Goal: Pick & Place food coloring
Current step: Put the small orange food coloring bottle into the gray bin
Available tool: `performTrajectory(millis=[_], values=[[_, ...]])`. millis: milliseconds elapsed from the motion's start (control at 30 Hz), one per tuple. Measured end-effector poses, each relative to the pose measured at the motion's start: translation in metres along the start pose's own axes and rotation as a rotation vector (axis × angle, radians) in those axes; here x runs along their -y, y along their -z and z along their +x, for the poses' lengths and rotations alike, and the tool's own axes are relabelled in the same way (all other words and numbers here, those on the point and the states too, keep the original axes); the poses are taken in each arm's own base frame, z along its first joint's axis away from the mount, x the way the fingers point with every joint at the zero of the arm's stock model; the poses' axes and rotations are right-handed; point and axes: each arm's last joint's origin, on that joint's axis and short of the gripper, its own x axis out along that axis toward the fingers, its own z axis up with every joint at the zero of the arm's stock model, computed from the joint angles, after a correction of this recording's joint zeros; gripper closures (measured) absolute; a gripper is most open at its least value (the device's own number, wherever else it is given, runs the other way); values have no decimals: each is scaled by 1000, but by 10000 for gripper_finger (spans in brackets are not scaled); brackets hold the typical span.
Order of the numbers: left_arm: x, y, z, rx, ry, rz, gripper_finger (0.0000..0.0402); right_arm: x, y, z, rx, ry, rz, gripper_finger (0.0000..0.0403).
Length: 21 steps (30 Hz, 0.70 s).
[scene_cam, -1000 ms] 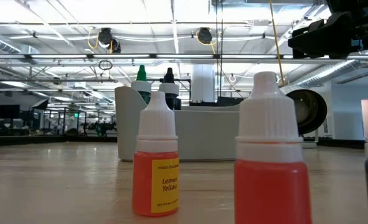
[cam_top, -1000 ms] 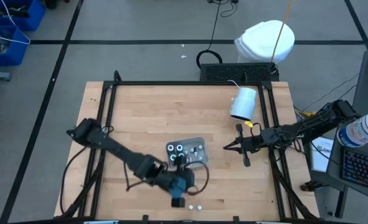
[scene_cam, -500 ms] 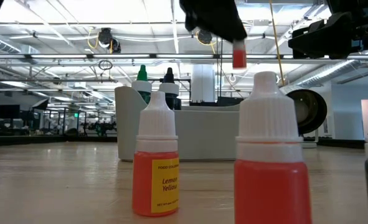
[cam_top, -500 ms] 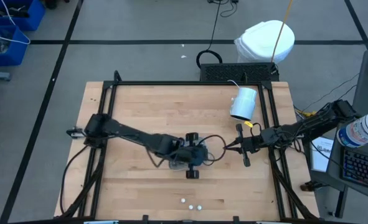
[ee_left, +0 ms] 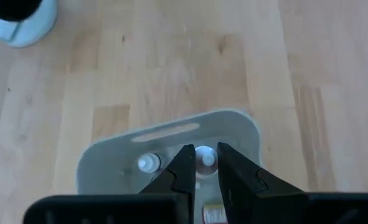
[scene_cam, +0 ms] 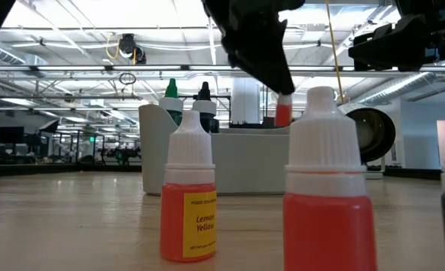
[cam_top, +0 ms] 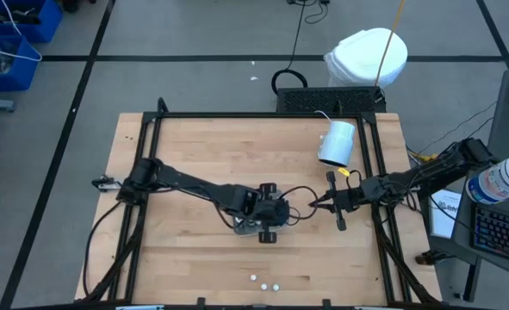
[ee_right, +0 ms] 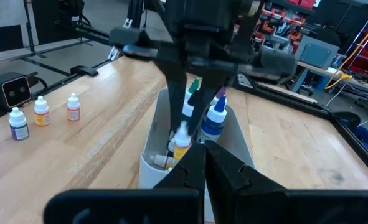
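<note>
A small food coloring bottle [scene_cam: 282, 113] with red liquid and a white cap hangs from my left gripper [ee_left: 205, 148] over the grey tray [cam_top: 241, 226] in the middle of the table. The tray [ee_right: 155, 162] holds other bottles standing upright, with green, black and blue caps. Three more bottles stand near the table's near edge [cam_top: 265, 283]; the low view shows a yellow one [scene_cam: 188, 203] and a red one [scene_cam: 327, 203] close up. My right gripper [cam_top: 316, 204] waits shut, just right of the tray. My left gripper pinches the bottle's white cap [ee_left: 204, 158] between its two fingers [ee_right: 173, 93], coming from above and pointing down. The bottle hangs upright below the fingers, its lower end [ee_right: 182, 149] down among the tray's bottles. It does not touch the tray's floor.
A white cylinder [cam_top: 338, 142] lies on its side near the table's far right corner. Bare wood lies left of the tray and between the tray and the near-edge bottles. A black frame [cam_top: 151, 138] runs around the tabletop.
My left gripper has moved away from the bottles at the near edge with the red bottle in its hold, and has swung toward the far edge to above the tray. In the last half second it has come down, so the bottle now reaches the tray's rim.
</note>
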Motion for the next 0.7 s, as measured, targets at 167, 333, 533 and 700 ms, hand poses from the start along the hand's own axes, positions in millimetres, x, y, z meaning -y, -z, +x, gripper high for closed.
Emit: performTrajectory(millis=[167, 333, 533, 700], values=[[1, 11, 9, -36, 13, 16, 353, 0, 0, 0, 3, 1, 0, 403], [-3, 16, 13, -63, 13, 58, 347, 0, -1, 0, 4, 1, 1, 403], [-16, 15, 16, -69, 45, 69, 354, 0, -1, 0, 5, 1, 1, 403], [-25, 18, 24, -91, 47, 197, 345, 0, 0, 0, 5, 1, 1, 403]])
